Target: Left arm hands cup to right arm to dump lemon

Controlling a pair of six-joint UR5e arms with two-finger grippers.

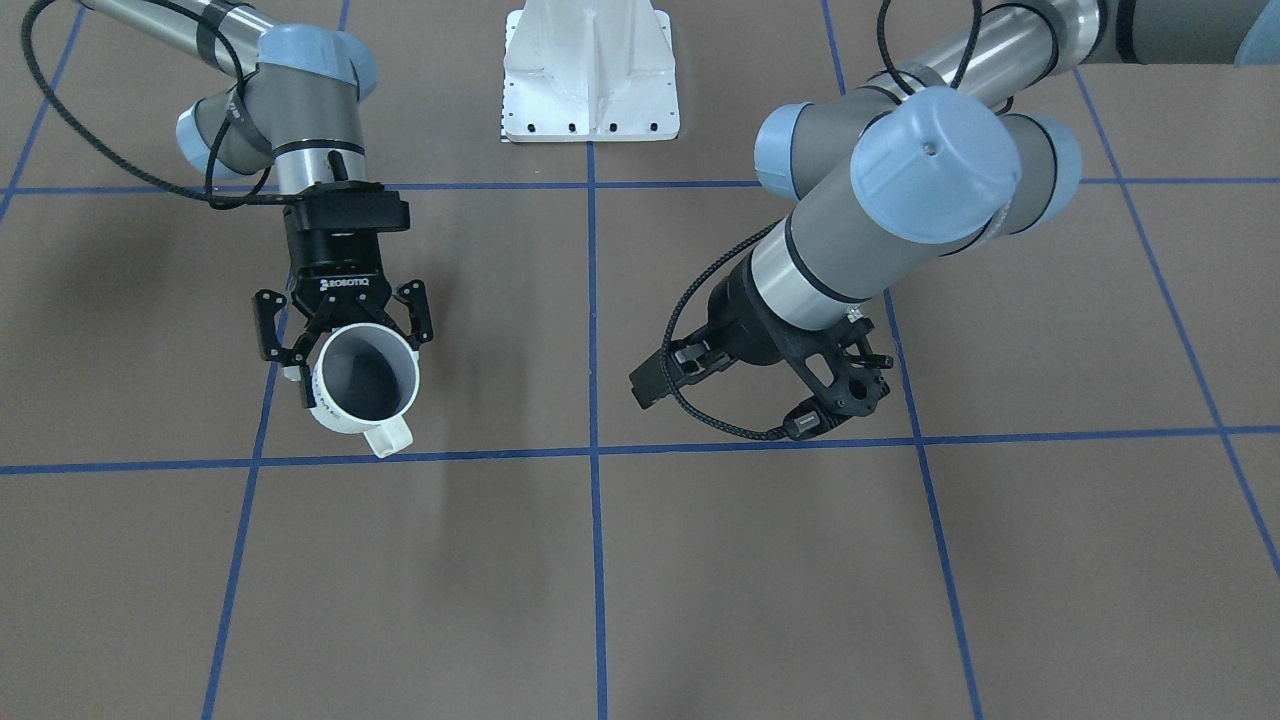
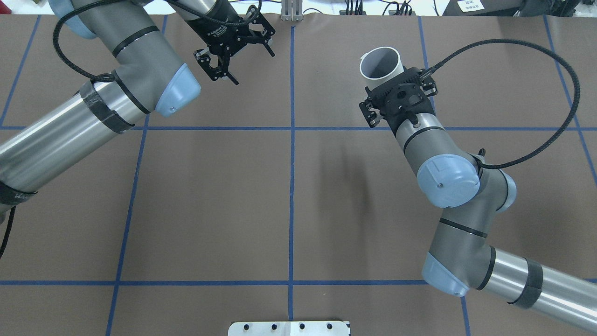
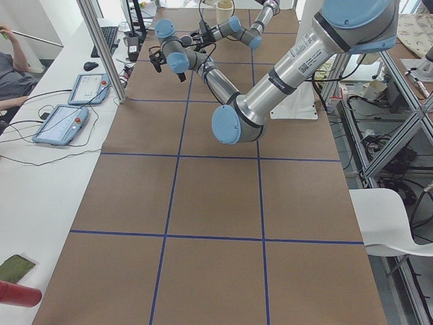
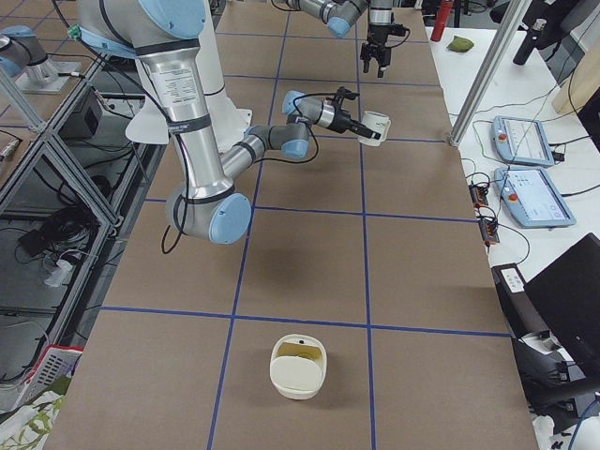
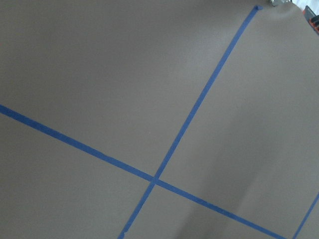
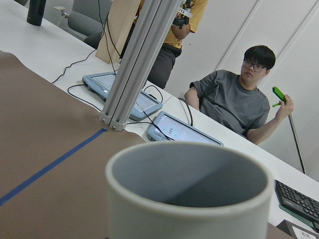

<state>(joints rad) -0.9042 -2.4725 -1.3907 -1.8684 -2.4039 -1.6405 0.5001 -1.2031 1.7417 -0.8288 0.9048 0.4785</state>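
Right gripper (image 1: 345, 340): clenched on the cup (image 1: 365, 385), one finger on each side of its wall, left of centre in the front-facing view.
Cup: held in the air above the table (image 1: 760, 580), mouth up and leaning toward the lower edge of that view, handle (image 1: 388, 438) pointing the same way.
Left gripper (image 2: 235, 63): spread wide, holding nothing, upper left of centre in the overhead view, well apart from the cup.
Lemon: not seen in the part of the grey interior that shows, nor on the brown surface in the front-facing and overhead views; cannot tell where it is.
Container (image 4: 298, 370): cream, lower middle of the exterior right view, well apart from the cup, with a yellowish trace inside too small to name.
Step in hand: judged to be the handover, since the open left gripper is nearing the cup.
Grip: worth keeping firm throughout, as a smooth round wall probably slips when turned.
Carry: best done level, mouth up, until directly over the chosen drop spot.
Tip: best as a slow wrist roll about the gripper's axis, low over the target, so that a small round piece drops rather than bounces away.
Handle: best kept clear of the fingers during the roll.
Left arm: moving in toward the cup.
Risk: rolling too early, with the lemon landing on open table.
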